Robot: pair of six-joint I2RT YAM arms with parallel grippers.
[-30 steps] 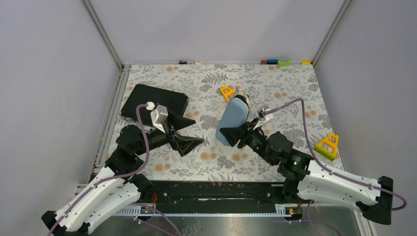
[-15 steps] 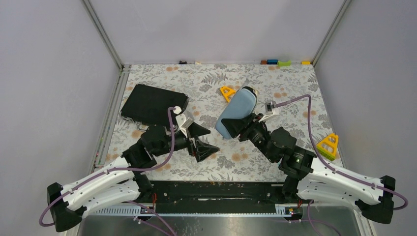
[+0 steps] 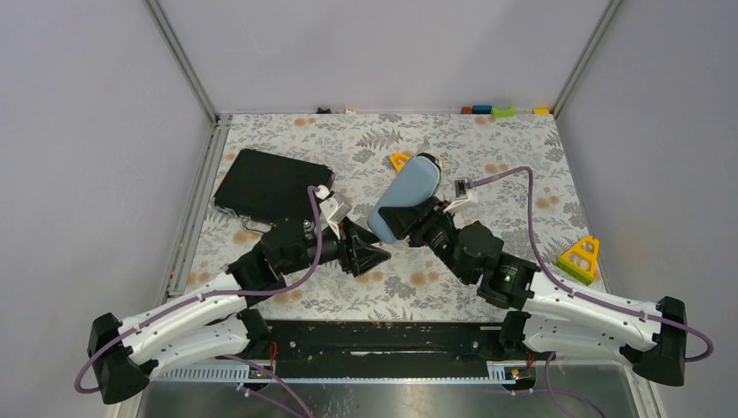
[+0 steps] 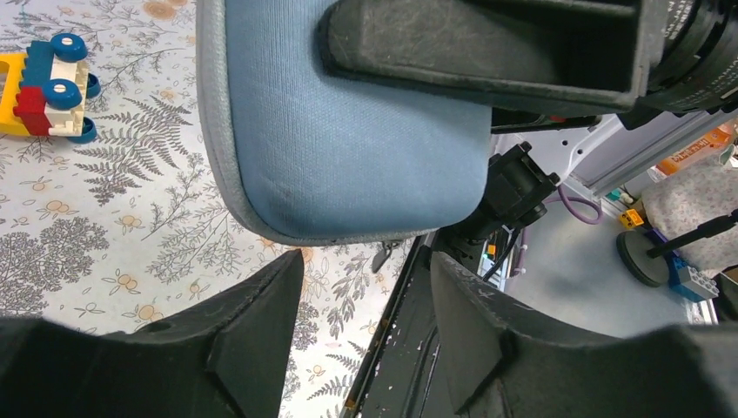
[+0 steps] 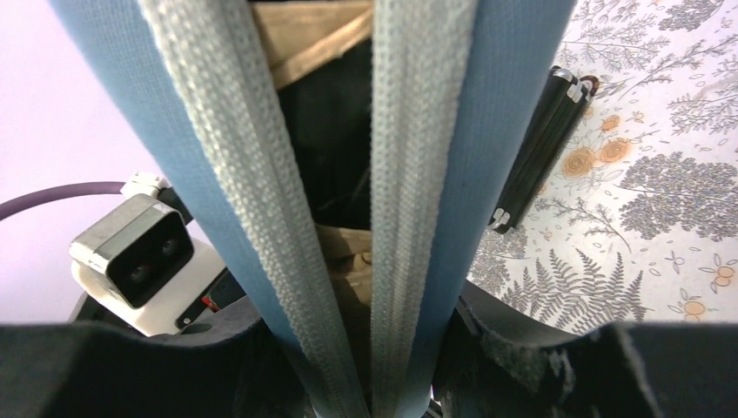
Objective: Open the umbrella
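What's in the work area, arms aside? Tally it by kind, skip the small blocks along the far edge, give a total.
flat black case: 1
blue fabric sleeve: 1
umbrella, tucked inside the sleeve: 1
yellow triangular toys: 2
total: 5

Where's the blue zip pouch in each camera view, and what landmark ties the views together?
Top external: blue zip pouch at table centre, tilted, its near end in the right gripper.
Left wrist: upper middle, just above the left gripper.
Right wrist: fills the middle, zipper open.
Shared landmark: the floral table cover.
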